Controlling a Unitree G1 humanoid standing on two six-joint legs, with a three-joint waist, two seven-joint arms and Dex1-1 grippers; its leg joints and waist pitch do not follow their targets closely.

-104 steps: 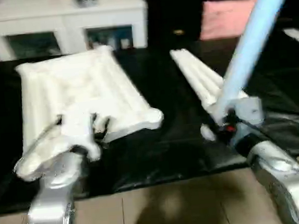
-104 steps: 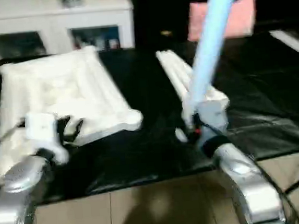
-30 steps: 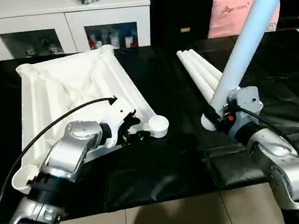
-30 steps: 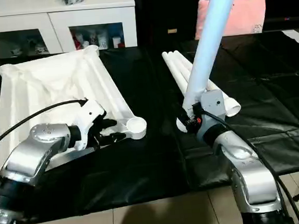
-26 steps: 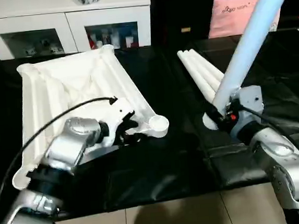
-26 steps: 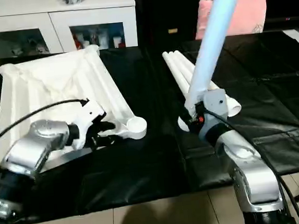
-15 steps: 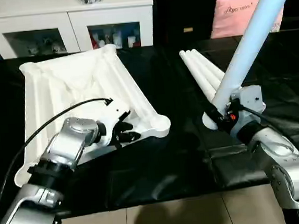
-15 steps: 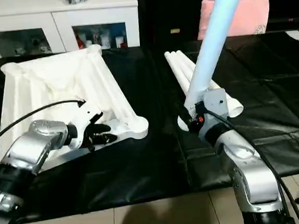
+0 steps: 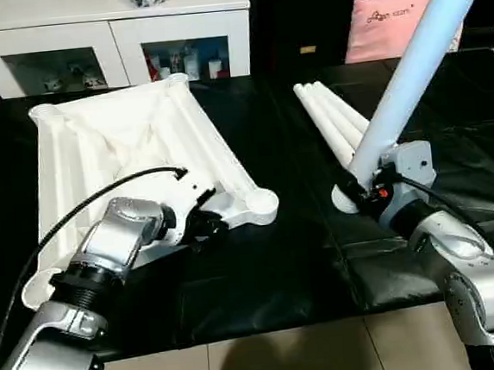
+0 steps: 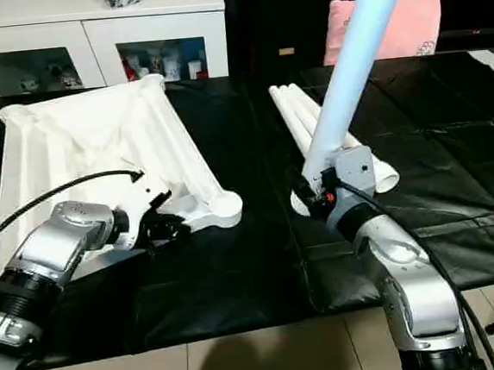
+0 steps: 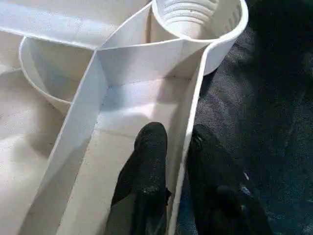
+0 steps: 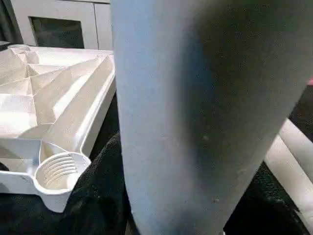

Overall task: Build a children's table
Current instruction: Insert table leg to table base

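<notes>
**Q:** How far along is the table?

**A:** Barely started, I judge. The tabletop (image 9: 123, 152) lies upside down on the black sheet (image 9: 272, 269), ribs up, on my left side. None of its round corner sockets has a leg in it. The near right socket (image 9: 260, 205) stands empty, its threaded inside showing in both wrist views.

**Q:** And the legs?

**A:** One leg (image 10: 350, 72) is up in my right gripper (image 10: 322, 197), held near its thick end and slanting up and away to the far right. My right fingers are closed around it. Three more legs (image 9: 332, 121) lie side by side on the sheet, to the right of the tabletop and just behind my right gripper. So all four are left to fit.

**Q:** What is your left gripper doing?

**A:** My left gripper (image 11: 176, 161) sits at the tabletop's near right edge, a little short of that socket. One finger is inside the rim wall and one outside on the sheet, pinching the thin wall between them. I take it I am steadying the top so the raised leg can go into the corner.

**Q:** Anything holding things nearby?

**A:** A white cabinet (image 9: 113, 41) stands at the far side, small items behind its glass doors and a dark object on top; I cannot tell what they are.
</notes>
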